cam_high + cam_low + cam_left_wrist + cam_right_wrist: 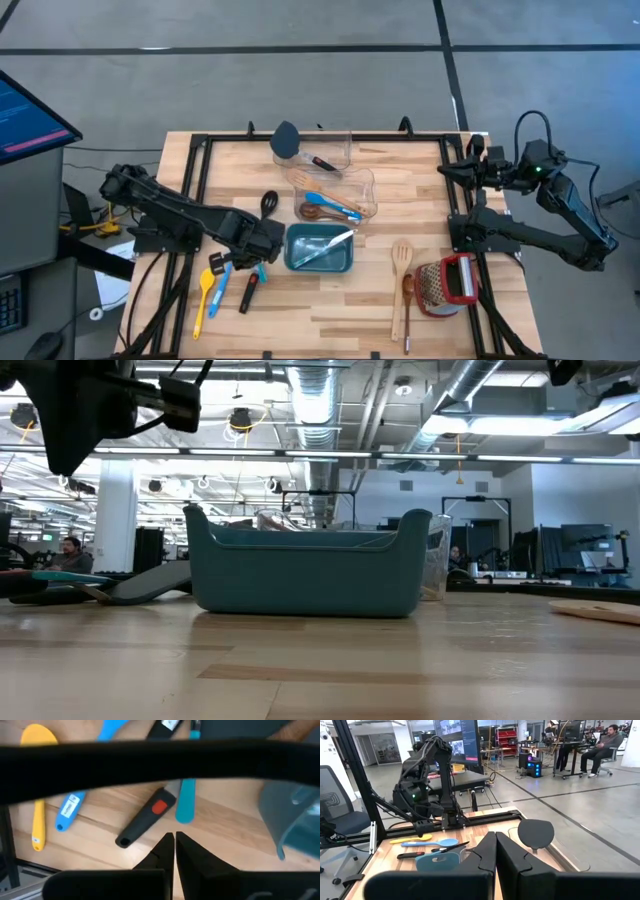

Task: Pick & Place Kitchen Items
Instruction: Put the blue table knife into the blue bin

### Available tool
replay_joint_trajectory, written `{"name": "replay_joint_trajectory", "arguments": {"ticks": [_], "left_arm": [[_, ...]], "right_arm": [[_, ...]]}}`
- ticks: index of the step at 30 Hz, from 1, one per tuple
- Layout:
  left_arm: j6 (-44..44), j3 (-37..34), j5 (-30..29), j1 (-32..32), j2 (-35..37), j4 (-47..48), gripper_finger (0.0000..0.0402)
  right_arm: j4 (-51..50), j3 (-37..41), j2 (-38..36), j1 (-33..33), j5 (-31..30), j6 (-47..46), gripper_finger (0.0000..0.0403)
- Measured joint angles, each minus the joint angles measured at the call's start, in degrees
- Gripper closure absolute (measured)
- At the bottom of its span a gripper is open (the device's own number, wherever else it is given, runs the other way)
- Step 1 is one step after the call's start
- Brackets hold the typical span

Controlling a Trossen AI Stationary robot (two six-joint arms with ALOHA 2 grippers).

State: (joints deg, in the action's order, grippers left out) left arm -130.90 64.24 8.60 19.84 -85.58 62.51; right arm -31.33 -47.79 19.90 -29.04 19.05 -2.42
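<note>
Your left pincer (174, 842), shut and empty, hovers well above the table near the black handle (145, 819), apparently lining up a grasp.

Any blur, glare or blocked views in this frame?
High view: even light, sharp. Low view: teal bin crisp, bright ceiling strips above it, left arm dark against them. Left wrist view: a dark bar crosses the top, bin edge soft; left gripper shut over black-handled utensil.
</note>
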Motion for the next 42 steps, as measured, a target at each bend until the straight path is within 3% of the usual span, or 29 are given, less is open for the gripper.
{"name": "replay_joint_trajectory", "arguments": {"ticks": [5, 16, 23, 31, 42], "left_arm": [[-0.10, -1.32, 0.02, 0.00, 0.00, -2.50, 0.0383], [-0.12, -6.18, 0.02, 0.00, -0.02, -9.88, 0.0295], [-0.03, -10.65, -0.89, 0.00, -0.02, -16.79, 0.0261], [1.61, -14.92, -4.17, -0.88, -0.02, -19.09, 0.0245], [6.20, -16.67, -11.93, -5.03, -0.04, -21.58, 0.0256]], "right_arm": [[-0.03, 0.00, 0.00, 0.00, -0.03, 1.08, 0.0403], [-1.86, -0.02, 0.01, -0.02, -1.51, 1.53, 0.0403], [-1.85, -0.02, 0.02, -0.02, -4.10, 1.53, 0.0403], [-1.82, -0.02, 0.02, 0.00, -4.13, 1.51, 0.0403], [-1.78, -0.02, 0.02, 0.02, -4.14, 1.33, 0.0403]]}}
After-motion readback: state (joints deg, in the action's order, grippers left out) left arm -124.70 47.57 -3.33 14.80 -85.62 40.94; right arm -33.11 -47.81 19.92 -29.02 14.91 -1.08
